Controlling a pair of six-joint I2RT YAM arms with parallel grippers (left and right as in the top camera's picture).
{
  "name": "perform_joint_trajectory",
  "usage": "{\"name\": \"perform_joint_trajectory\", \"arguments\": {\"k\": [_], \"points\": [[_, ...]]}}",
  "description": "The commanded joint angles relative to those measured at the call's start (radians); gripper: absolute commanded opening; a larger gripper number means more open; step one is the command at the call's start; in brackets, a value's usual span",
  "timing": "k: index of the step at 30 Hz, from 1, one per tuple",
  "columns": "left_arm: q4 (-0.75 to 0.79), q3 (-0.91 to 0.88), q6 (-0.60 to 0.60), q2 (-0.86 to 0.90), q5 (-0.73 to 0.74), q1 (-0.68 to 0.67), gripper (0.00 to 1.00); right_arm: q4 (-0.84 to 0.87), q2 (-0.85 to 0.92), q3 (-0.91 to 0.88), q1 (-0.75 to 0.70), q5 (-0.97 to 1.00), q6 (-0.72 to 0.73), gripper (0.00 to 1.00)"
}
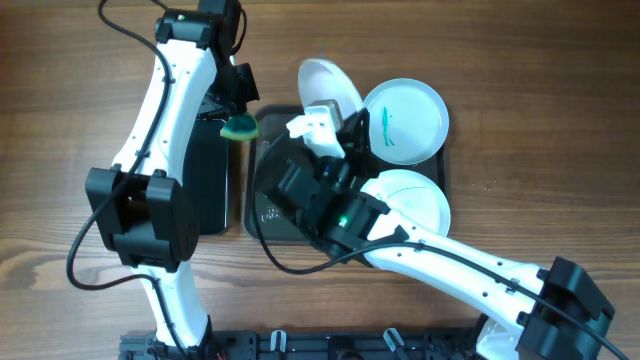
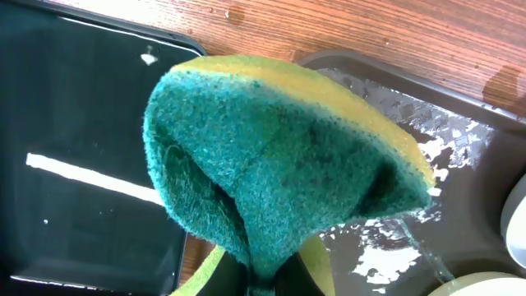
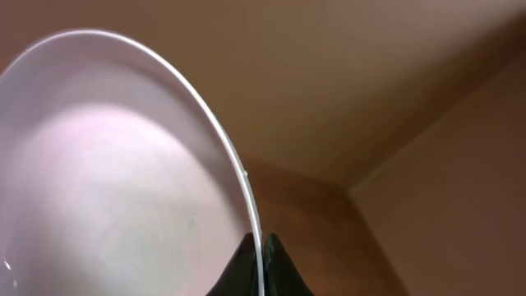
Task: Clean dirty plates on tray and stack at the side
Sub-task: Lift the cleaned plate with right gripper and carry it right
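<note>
1. Plates, nearest item: round shallow white plate (image 1: 425, 200), lying flat on the large dark grey rectangular tray (image 1: 262, 215), partly under the right arm. A thin smear shows on the visible part.
2. Tray floor: wet, with pale foam patches in the left wrist view.
3. Green-faced yellow sponge (image 2: 279, 156): folded and pinched in the left gripper (image 2: 265, 284), jaws closed on it. It hangs over the gap between the large tray and the narrow black tray (image 2: 82, 123).
4. Pale bluish round plate (image 1: 405, 120): flat at the tray's far right, with a teal-green smear across it; judged still to be cleaned.
5. Farthest item: round white plate held on edge (image 3: 123, 189), tilted up at the tray's far side. The right gripper (image 3: 261, 261) is clamped on its thin rim.
6. Handling, all plates: probably stiff, light and breakable, and slick while wet. The rim is the only hold available. A pinch there may pivot or slip under scrubbing, so sponge pressure should be gentle.
</note>
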Motion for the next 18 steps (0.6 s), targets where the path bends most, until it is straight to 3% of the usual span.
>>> {"name": "perform_joint_trajectory", "arguments": {"k": [1,6,12,15,18], "points": [[0.007,0.025,0.012,-0.026,0.012,-0.003,0.04,0.043,-0.024,0.018,0.002,0.072,-0.146,0.04],[0.011,0.025,0.012,-0.026,0.012,-0.003,0.04,-0.017,-0.024,0.012,-0.002,-0.06,-0.12,0.04],[0.011,0.025,0.012,-0.026,0.012,-0.003,0.04,-0.253,-0.027,0.011,-0.056,-0.45,0.246,0.04],[0.011,0.025,0.012,-0.026,0.012,-0.003,0.04,-0.28,-0.06,0.011,-0.139,-0.706,0.323,0.04],[0.011,0.025,0.012,-0.026,0.012,-0.003,0.04,-0.303,-0.14,0.011,-0.32,-1.07,0.334,0.04]]}}
